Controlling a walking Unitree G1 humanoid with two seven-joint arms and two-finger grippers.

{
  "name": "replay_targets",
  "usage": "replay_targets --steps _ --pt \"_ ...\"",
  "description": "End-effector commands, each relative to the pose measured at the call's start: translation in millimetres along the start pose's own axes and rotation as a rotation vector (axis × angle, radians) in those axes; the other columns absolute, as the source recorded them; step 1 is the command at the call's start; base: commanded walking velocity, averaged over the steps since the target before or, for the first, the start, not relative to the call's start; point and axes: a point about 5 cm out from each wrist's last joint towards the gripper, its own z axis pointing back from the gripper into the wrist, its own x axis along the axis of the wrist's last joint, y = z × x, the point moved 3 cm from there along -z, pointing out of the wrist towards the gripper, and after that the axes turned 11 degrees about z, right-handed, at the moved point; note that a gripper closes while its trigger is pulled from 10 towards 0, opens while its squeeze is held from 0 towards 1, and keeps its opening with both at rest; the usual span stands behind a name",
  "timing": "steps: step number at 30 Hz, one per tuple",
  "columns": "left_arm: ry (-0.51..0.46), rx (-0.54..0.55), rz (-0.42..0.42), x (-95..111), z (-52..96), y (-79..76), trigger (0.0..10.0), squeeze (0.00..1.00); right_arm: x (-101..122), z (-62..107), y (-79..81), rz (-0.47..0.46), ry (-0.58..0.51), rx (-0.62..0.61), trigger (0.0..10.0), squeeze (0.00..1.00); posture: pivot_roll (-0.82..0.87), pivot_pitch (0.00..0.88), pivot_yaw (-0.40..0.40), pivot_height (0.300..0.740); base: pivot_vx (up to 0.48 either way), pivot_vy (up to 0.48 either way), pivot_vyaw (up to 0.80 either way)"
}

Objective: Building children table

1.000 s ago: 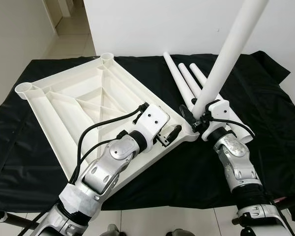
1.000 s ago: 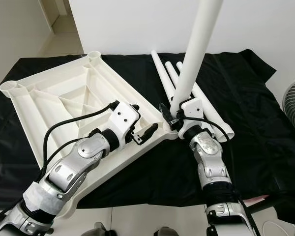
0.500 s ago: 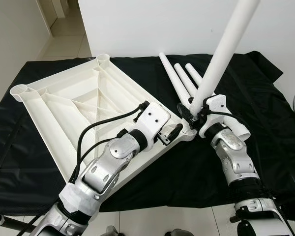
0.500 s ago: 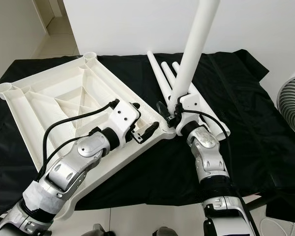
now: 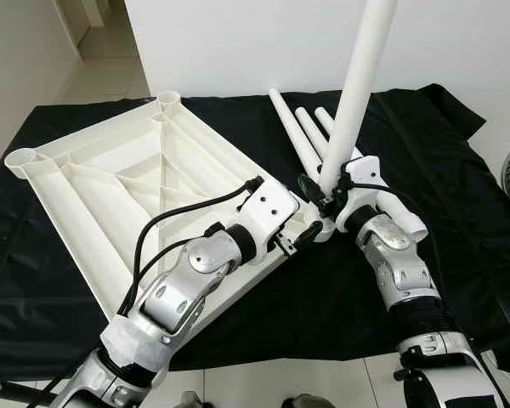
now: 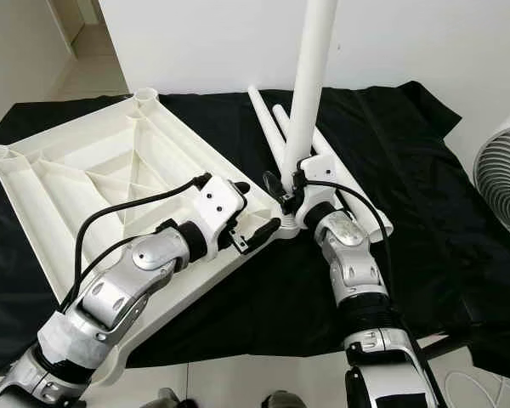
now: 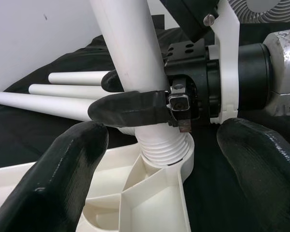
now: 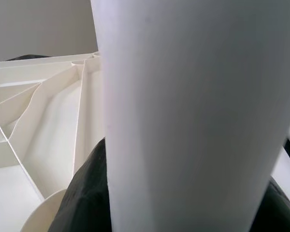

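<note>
R gripper (image 5: 321, 189) is clenched on the white table leg (image 5: 357, 85), near its lower end; leg stands nearly upright, top cut off by frame edge. Its threaded end sits in the corner socket (image 7: 165, 153) of the upturned white tabletop (image 5: 110, 183). L gripper (image 5: 299, 238) spread wide, just beside that corner, grasping nothing. Three spare legs (image 5: 299, 136) lie on the black cloth (image 5: 459, 195) behind, partly hidden by the R arm.
</note>
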Motion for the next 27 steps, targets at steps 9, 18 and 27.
replay_targets --steps 9,18,27 --pt "-0.010 -0.007 -0.006 4 0.8 -0.3 10.0 0.00 -41 18.8 23.4 -0.011 0.135 0.010 10.0 0.00 -0.13 0.078 0.054 0.740 0.000 0.000 0.00" --pt "-0.015 -0.020 -0.004 5 1.4 -1.0 10.0 0.00 -40 28.8 23.2 -0.012 0.079 -0.002 10.0 0.00 -0.13 0.081 0.058 0.740 0.000 0.000 0.00" --pt "-0.014 -0.024 -0.003 6 1.9 -2.3 10.0 0.00 -45 30.1 22.3 -0.037 0.109 -0.024 10.0 0.00 -0.13 0.086 0.058 0.740 0.000 0.000 0.00"
